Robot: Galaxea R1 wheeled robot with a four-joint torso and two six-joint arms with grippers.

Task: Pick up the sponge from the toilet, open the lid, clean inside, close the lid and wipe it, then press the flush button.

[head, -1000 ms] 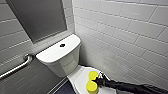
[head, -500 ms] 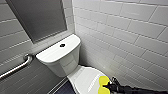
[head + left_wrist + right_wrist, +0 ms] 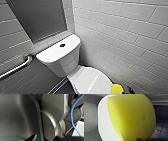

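The white toilet [image 3: 60, 56] stands in the corner with its lid [image 3: 91, 80] down. The round dark flush button [image 3: 62, 45] sits in the middle of the tank top. My right gripper [image 3: 123, 90] is shut on the yellow sponge [image 3: 117, 89] at the lid's front right edge. In the right wrist view the sponge [image 3: 134, 117] looms large over the white lid [image 3: 104, 119]; whether it touches the lid I cannot tell. My left gripper is open.
White tiled walls close in behind and to the right of the toilet. A metal grab bar [image 3: 17, 67] runs along the wall at left. Dark tiled floor [image 3: 64, 89] lies beside the bowl. A blue cable [image 3: 73, 112] crosses the left wrist view.
The sponge in my right gripper has slid to the right across the lid, toward its front right edge. The toilet and lid have not moved.
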